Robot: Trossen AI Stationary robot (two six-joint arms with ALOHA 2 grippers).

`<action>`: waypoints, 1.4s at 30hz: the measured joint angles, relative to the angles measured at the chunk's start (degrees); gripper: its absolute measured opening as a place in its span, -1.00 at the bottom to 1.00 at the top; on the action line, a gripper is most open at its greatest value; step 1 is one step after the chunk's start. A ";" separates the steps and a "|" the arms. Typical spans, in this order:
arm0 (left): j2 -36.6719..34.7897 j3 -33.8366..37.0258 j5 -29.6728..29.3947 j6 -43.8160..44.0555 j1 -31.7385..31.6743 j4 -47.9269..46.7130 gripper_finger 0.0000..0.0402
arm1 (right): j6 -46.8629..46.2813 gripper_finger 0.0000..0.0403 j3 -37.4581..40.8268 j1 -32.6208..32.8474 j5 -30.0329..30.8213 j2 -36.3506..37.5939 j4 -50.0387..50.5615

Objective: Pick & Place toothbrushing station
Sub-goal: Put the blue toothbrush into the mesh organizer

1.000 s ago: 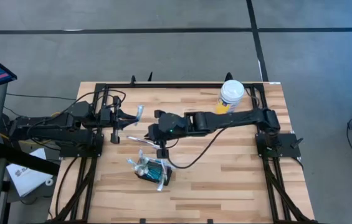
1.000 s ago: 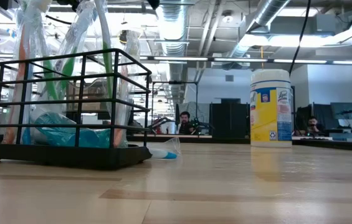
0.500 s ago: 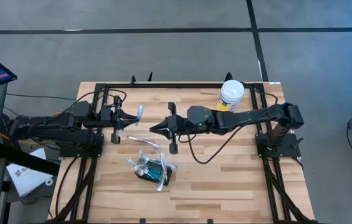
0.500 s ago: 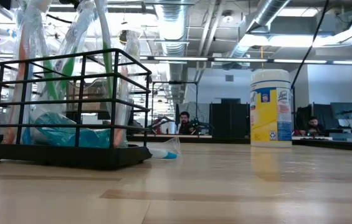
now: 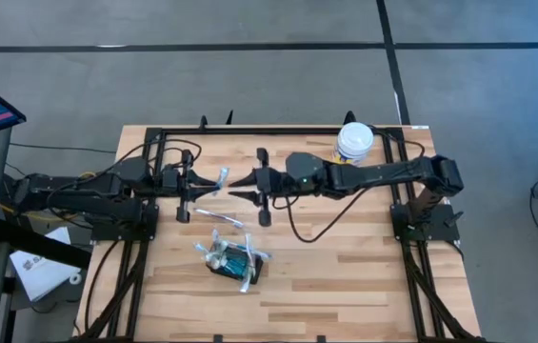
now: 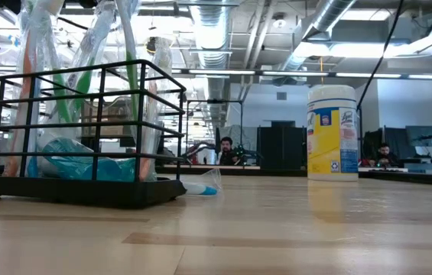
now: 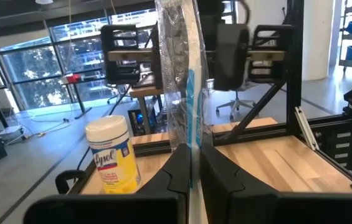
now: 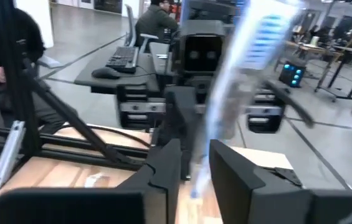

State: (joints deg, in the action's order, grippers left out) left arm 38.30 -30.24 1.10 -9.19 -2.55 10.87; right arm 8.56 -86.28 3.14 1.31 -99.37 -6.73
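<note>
The toothbrushing station (image 5: 233,262), a black wire holder (image 6: 78,189) with several wrapped toothbrushes standing in it, sits on the table's near middle. My left gripper (image 5: 202,184) reaches in level from the left, shut on a toothbrush in a clear wrapper (image 7: 185,74). My right gripper (image 5: 234,188) faces it level from the right, open, its fingertips (image 8: 163,162) close by that toothbrush (image 8: 244,68). Another wrapped toothbrush (image 5: 219,217) lies flat on the table between the grippers and the station. My left gripper pinches the wrapped toothbrush's lower part (image 7: 191,140) between its two fingers, coming level from the table's left. The toothbrush stands roughly upright above the fingers, clear of the table. My right gripper has its fingers beside the same toothbrush; I cannot tell whether they touch it.
A white-lidded yellow-labelled canister (image 5: 354,145) stands at the far right of the table (image 5: 345,276). A black frame (image 5: 278,131) runs along the far edge and both sides. Bare wood lies at the near right.
My right gripper has tilted up from a downward slant over the table toothbrush to level. It has gone toward the far edge and toward my left gripper, and its fingers have opened. The station and the toothbrush on the table have stayed put.
</note>
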 joint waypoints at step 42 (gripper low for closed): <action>8.90 0.00 0.22 -1.51 0.02 10.71 -0.91 | -2.14 -0.71 0.00 -0.68 0.21 -0.02 -6.90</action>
State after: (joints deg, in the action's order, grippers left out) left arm 47.20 -30.24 1.32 -10.70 -2.52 21.58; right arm 6.42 -86.28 2.46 1.52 -99.39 -13.63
